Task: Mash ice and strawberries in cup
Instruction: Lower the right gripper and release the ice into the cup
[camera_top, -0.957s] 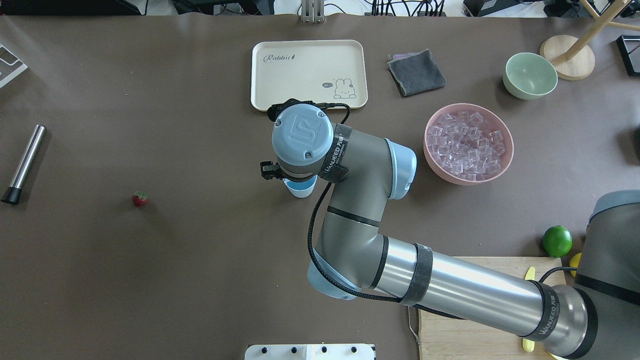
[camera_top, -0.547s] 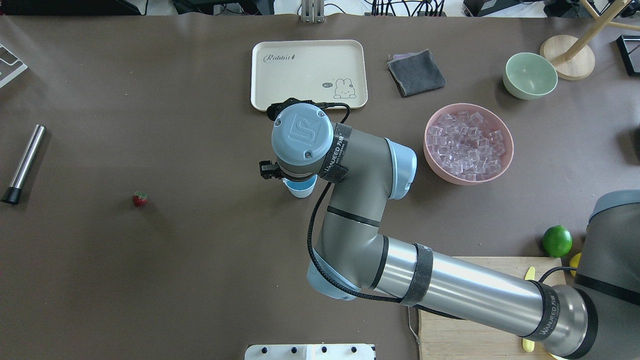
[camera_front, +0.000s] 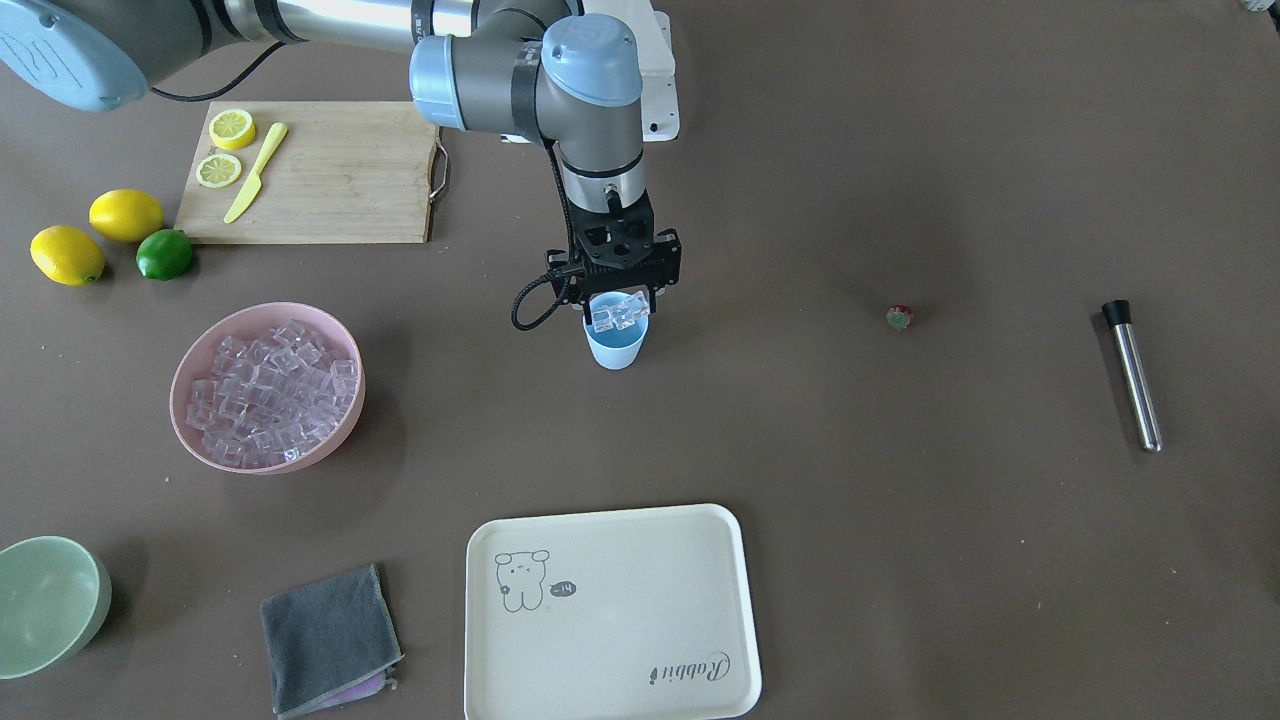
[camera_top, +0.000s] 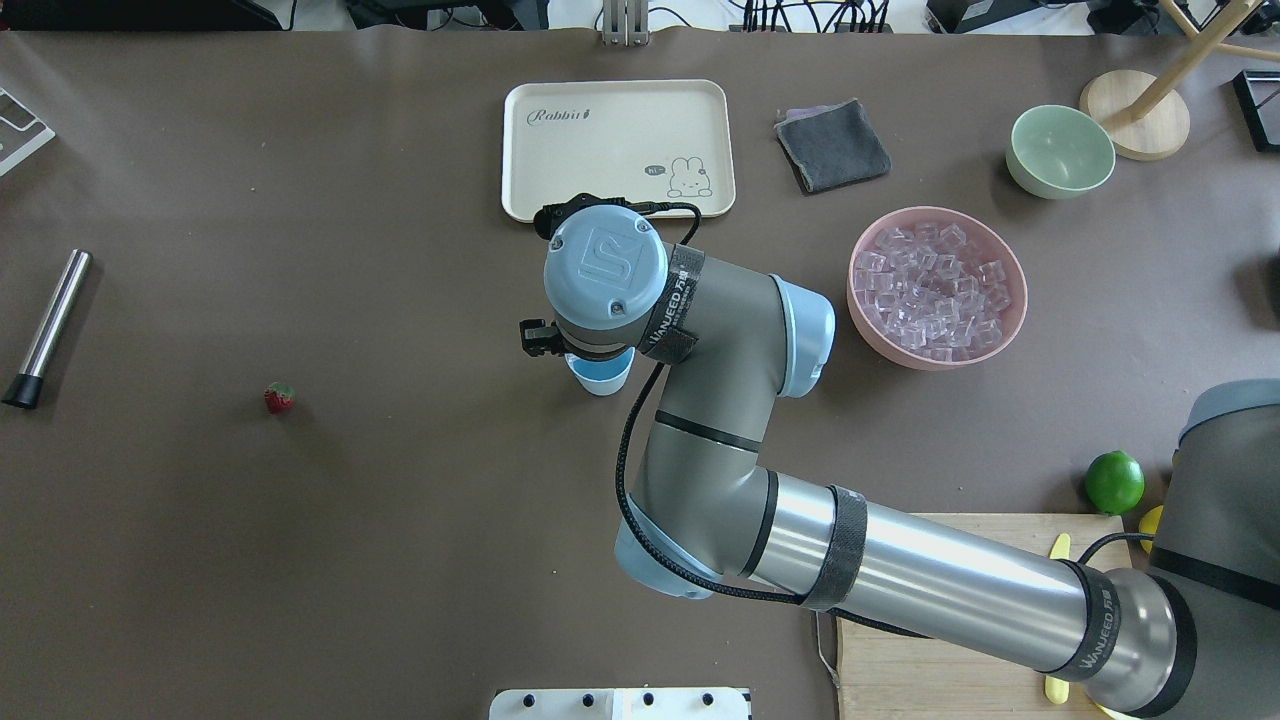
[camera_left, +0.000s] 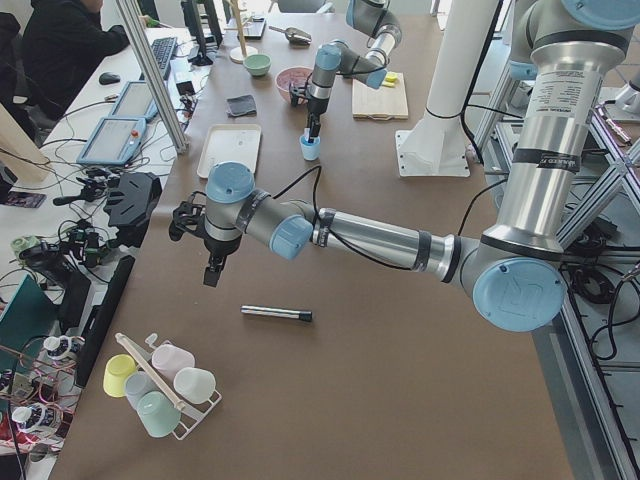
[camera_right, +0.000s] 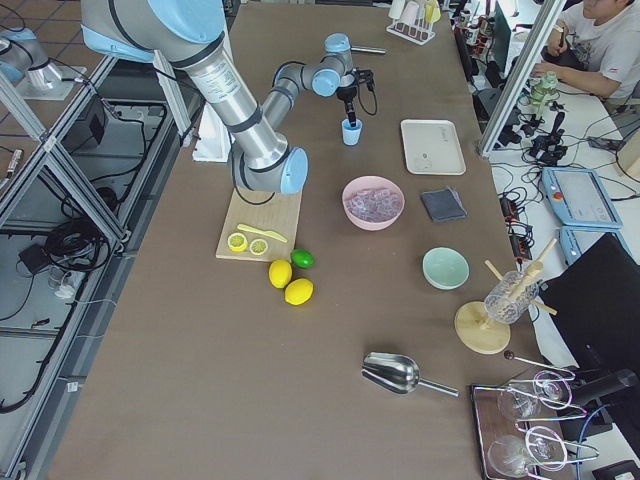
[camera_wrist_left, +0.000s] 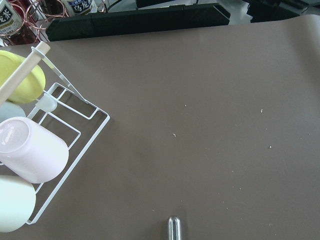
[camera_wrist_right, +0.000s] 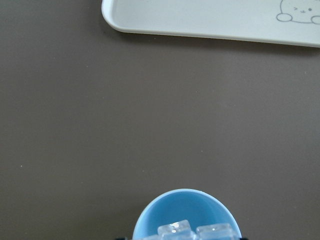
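While right gripper (camera_front: 617, 310) seemingly pinches ice (camera_front: 615, 319), cup (camera_front: 614, 352) stands mouth-up.

The brown bench (camera_front: 900, 560) carries a light-blue cup (camera_front: 615, 350) near its middle. A cream rabbit tray (camera_front: 610, 612) lies on the operators' side of the cup, and a small strawberry (camera_front: 899, 317) and a steel muddler (camera_front: 1133, 375) lie well apart toward the robot's left. Toward the robot's right sit a pink bowl (camera_front: 262, 466) filled with ice (camera_front: 270, 385), a pale green bowl (camera_front: 45, 600), a folded grey cloth (camera_front: 330, 625), and a wooden cutting board (camera_front: 340, 170) with two lemons (camera_front: 126, 215) and a lime (camera_front: 164, 254) just beside it.
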